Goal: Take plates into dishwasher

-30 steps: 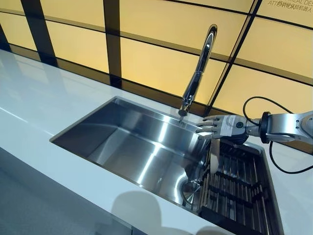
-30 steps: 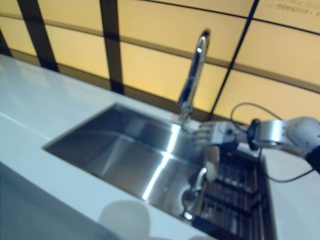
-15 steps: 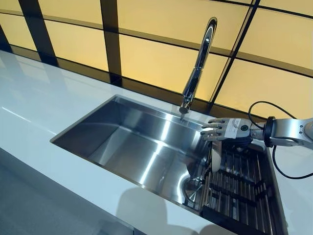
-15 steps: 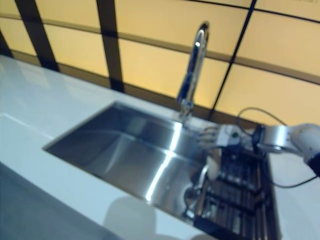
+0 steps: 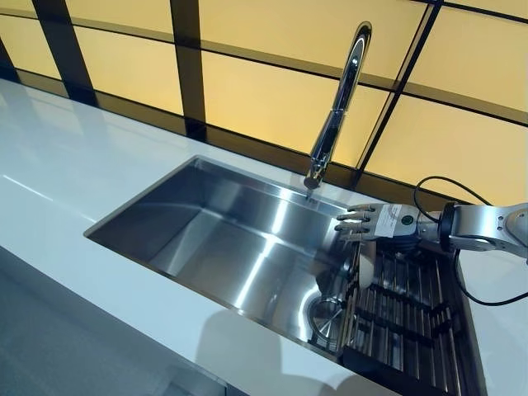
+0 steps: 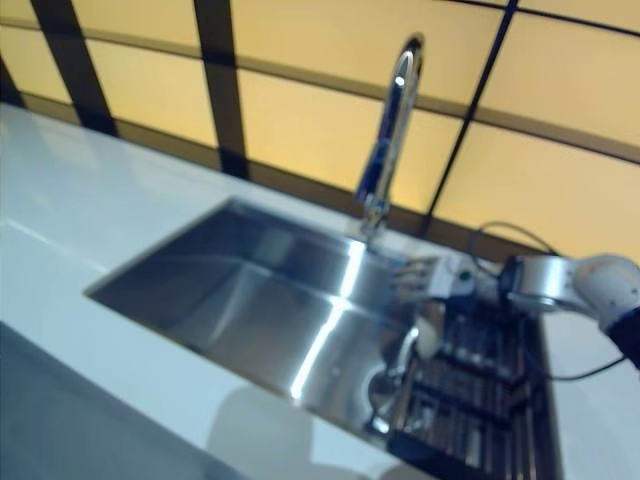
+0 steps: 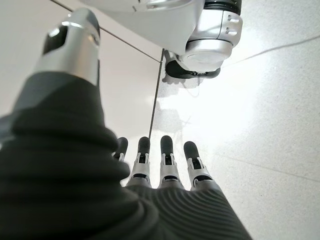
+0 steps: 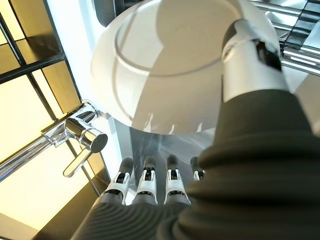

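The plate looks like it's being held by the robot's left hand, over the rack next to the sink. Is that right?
Not quite: the right hand is reaching for the white plate, still open, as the right wrist view shows. The plate stands in the dark rack. The left hand points at the floor, empty.

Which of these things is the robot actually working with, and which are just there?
Part of the job:
white plate, reached for by the right robot hand
dark rack beneath it

Just there:
faucet
steel sink
white counter
left robot hand, idle
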